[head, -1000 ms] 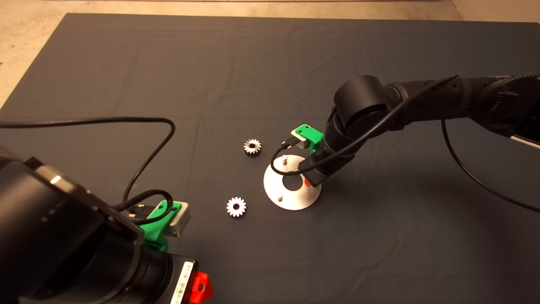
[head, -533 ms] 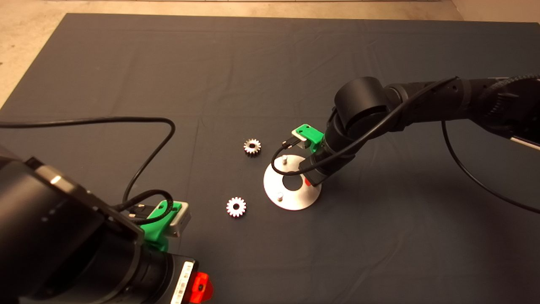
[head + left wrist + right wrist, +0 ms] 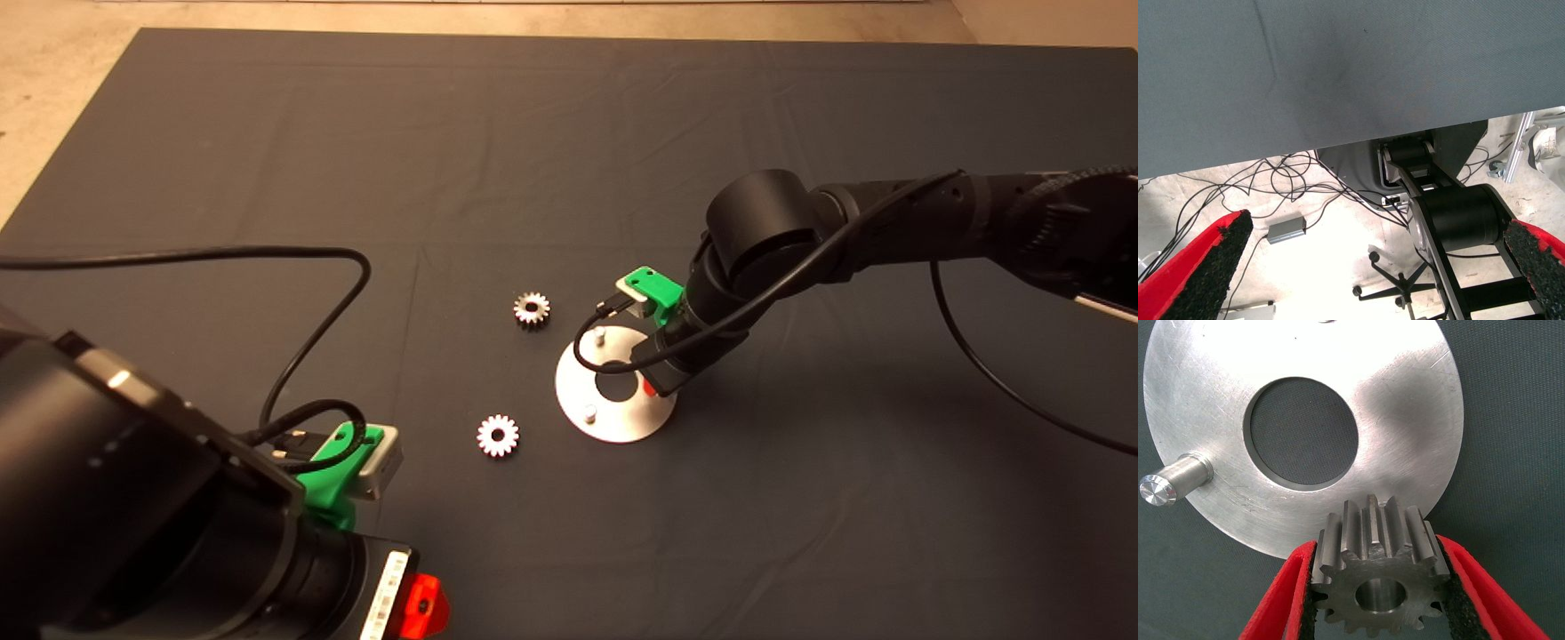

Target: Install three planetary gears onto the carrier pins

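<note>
Misalignment is your main risk now. Your right gripper (image 3: 1371, 600) is clamped on one of the planetary gears (image 3: 1375, 577), its bore facing the wrist camera, and it hangs over the carrier plate (image 3: 622, 418) near the middle of the mat (image 3: 569, 133). The pin it is meant for is hidden under the gripper in the head view, so you cannot confirm that bore and pin line up. If the gear comes down off-centre or tilted, it will likely catch on the pin's top edge and jam, or push the loose plate sideways across the mat.

Two carrier pins stand bare: one (image 3: 600, 335) toward the far edge, one (image 3: 589, 412) toward the near edge. Two more gears lie flat on the mat, apart from the plate, on its left side: one (image 3: 532, 309) nearer the far edge, one (image 3: 498, 436) nearer the near edge.

Your left gripper (image 3: 1371, 267) waits at the near left corner, fingers spread wide, holding nothing.
</note>
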`<state>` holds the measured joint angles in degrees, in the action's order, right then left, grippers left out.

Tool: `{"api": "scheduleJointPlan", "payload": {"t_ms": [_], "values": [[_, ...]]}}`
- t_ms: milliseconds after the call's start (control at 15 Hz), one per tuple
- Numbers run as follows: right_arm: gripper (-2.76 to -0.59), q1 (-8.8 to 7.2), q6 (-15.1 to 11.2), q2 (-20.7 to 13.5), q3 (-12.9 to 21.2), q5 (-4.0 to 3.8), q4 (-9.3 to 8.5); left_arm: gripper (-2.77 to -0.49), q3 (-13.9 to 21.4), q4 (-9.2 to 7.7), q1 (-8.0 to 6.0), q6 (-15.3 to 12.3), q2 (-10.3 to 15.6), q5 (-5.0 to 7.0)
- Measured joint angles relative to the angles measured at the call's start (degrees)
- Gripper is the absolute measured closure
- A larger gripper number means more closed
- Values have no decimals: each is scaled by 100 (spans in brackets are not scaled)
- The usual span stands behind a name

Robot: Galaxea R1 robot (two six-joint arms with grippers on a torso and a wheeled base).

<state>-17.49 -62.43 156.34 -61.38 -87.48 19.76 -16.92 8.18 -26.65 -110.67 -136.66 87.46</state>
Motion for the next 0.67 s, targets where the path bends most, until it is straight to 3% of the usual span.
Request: {"api": "scheduleJointPlan", "payload": {"t_ms": [667], "values": [[-110,2,96,-34,-6,27,24,-276,0,-2,13,0,-2,0]]}}
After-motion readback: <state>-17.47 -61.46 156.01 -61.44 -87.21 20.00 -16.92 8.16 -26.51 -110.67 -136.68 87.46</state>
